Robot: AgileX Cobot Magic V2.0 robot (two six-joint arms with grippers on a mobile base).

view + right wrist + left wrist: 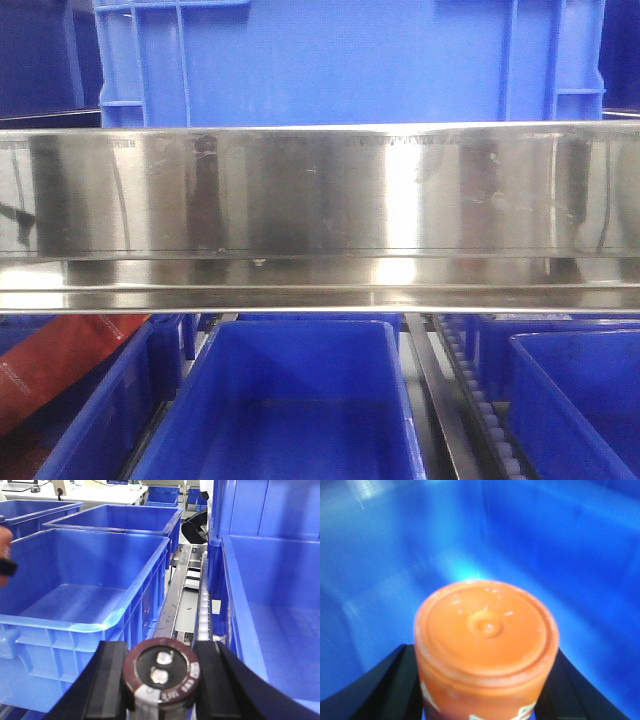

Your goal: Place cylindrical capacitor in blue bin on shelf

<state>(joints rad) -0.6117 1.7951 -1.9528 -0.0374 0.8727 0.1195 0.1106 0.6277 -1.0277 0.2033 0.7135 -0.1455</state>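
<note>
The cylindrical capacitor is an orange can with white print low on its side, and it fills the left wrist view end-on. My left gripper is shut on it, with black fingers on both sides. Behind it is the blurred inside of a blue bin. In the right wrist view the capacitor's orange edge shows at the far left, beside a blue bin. My right gripper is shut on a dark brown can with two metal terminals. The shelf rail spans the front view.
A large blue bin stands above the rail. Below it are several blue bins and a red object at the left. A roller track runs between the left bin and a deep blue bin on the right.
</note>
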